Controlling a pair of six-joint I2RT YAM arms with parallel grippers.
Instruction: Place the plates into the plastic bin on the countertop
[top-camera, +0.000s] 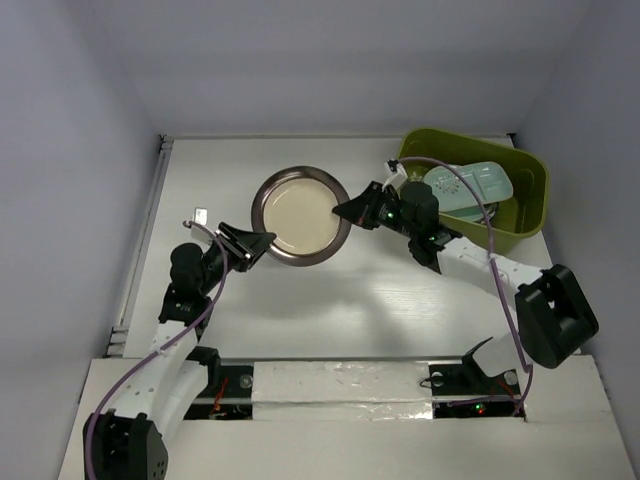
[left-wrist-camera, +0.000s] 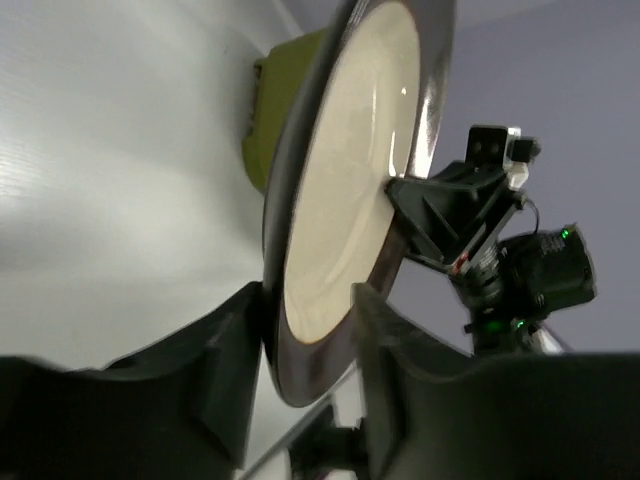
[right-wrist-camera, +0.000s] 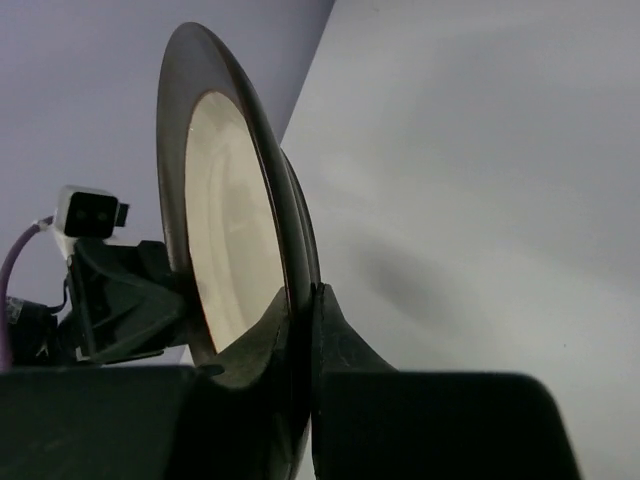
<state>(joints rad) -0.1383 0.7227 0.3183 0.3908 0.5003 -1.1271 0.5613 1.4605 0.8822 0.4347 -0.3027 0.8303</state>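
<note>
Countertop (top-camera: 300, 320): white, lies beneath both claws, nothing resting on it between them. Plastic bin (top-camera: 520, 232): olive, sits behind the right claw (top-camera: 345, 210) on its wrist side, away from the fingertips; a mint divided plate (top-camera: 470, 187) is already in it. Metal-rimmed cream plate (top-camera: 300, 213): spans the gap between the two claws, carried off the surface, judging by the shadow below it. The right claw is clamped on the rim edge nearest it, one finger on each face. This looks like a handover, since this arm is the one beside the bin. Left claw (top-camera: 258, 240): its fingers straddle the opposite rim. I cannot tell whether they bear on it or stand just clear.
</note>
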